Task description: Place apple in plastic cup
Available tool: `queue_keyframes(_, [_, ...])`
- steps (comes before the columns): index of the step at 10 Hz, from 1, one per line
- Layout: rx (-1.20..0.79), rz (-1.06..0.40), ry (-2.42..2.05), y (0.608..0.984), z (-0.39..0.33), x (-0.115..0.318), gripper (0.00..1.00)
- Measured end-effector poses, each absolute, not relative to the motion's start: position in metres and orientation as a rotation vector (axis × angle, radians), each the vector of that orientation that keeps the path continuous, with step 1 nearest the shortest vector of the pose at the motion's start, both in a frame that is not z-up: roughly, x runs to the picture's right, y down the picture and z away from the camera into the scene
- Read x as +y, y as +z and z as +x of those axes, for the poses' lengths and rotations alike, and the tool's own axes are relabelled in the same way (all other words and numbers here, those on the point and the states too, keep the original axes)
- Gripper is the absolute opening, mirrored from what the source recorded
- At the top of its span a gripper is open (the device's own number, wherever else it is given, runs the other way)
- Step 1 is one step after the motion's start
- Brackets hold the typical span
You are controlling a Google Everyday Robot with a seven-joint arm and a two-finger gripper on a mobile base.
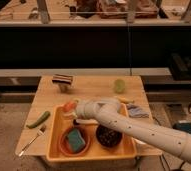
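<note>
As our gripper (71, 107) pinches the apple (67, 106), we hover.
The plastic cup (119, 85) sits far beyond it.

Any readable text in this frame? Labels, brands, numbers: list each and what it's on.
No readable text anywhere.
Plastic cup, apple, orange tray: no markings show.
Bluish packet right of the tray: print, if any, unreadable.
Gripper, at the tray's back-left corner holding the apple: no lettering visible.
</note>
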State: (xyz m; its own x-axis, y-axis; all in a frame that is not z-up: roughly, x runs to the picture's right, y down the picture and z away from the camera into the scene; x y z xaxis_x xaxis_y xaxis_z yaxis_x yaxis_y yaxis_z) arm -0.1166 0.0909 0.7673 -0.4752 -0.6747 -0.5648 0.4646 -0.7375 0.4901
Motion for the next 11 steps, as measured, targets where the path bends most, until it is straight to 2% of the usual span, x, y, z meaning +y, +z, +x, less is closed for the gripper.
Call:
queue_keyframes(4, [-0.272, 0.932, -2.131, 0.775, -0.062, 0.089, 0.49])
queue_keyframes(11, [0.002, 0.777, -1.944, 0.757, 0.059, 0.071, 0.49])
